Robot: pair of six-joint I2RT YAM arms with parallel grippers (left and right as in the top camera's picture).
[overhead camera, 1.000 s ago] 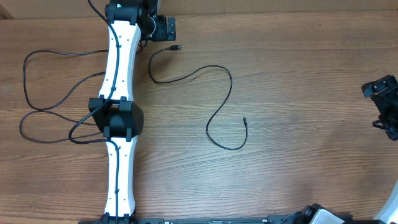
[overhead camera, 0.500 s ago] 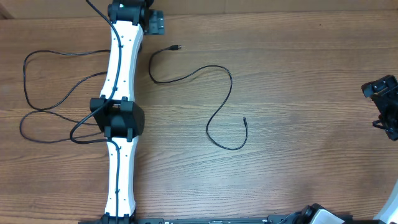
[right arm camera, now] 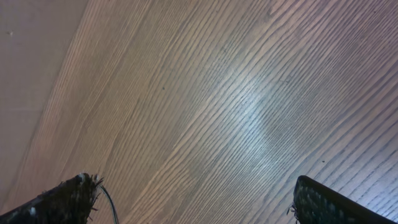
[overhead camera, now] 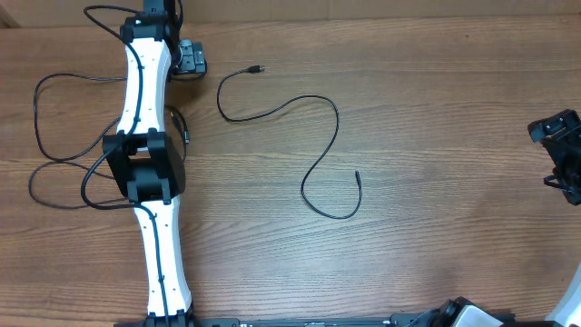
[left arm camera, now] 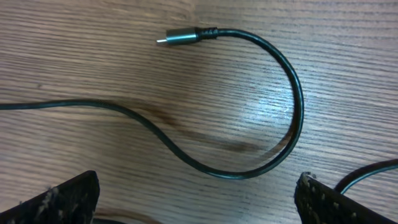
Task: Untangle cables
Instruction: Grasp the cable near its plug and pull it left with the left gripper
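Two thin black cables lie loose on the wooden table. One cable [overhead camera: 335,123] snakes across the middle, from a plug [overhead camera: 257,69] at the back to a tip [overhead camera: 357,173] nearer the front. The other cable [overhead camera: 35,113] loops at the far left and passes under my left arm. My left gripper [overhead camera: 190,57] hovers open at the back, left of that plug. In the left wrist view a curved end of the left cable [left arm camera: 297,106] lies ahead of the empty left gripper [left arm camera: 198,202]. My right gripper [overhead camera: 563,154] stands open at the right edge, over bare wood [right arm camera: 205,202].
My left arm [overhead camera: 145,163] stretches from the front edge to the back and covers part of the left cable. Another black cord [left arm camera: 367,171] shows beside the right fingertip in the left wrist view. The table's back edge [overhead camera: 381,9] runs close behind the left gripper.
My left arm has swung to the left, carrying its open gripper away from the plug. The cables and the right arm have not moved.
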